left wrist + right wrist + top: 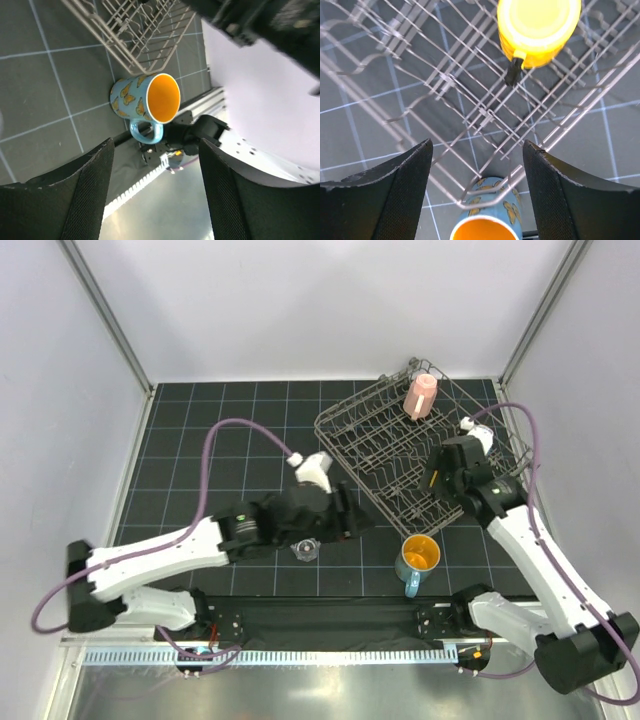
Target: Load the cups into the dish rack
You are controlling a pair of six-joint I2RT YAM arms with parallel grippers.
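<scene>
The grey wire dish rack (395,445) lies at the back right. A pink cup (420,397) stands in its far corner. A yellow mug (538,30) sits upside down inside the rack (470,100). A blue butterfly mug with an orange inside (418,558) stands on the mat just in front of the rack; it also shows in the left wrist view (145,102) and the right wrist view (487,227). A clear glass tumbler (305,551) stands beside my left wrist. My left gripper (355,515) is open and empty, left of the blue mug. My right gripper (437,480) is open and empty above the rack's near side. The white-inside blue mug is out of view.
The black gridded mat (200,440) covers the table. White walls and metal posts (105,320) enclose it. The arm bases and a metal rail (300,652) run along the near edge. A purple cable (235,430) loops over the left arm.
</scene>
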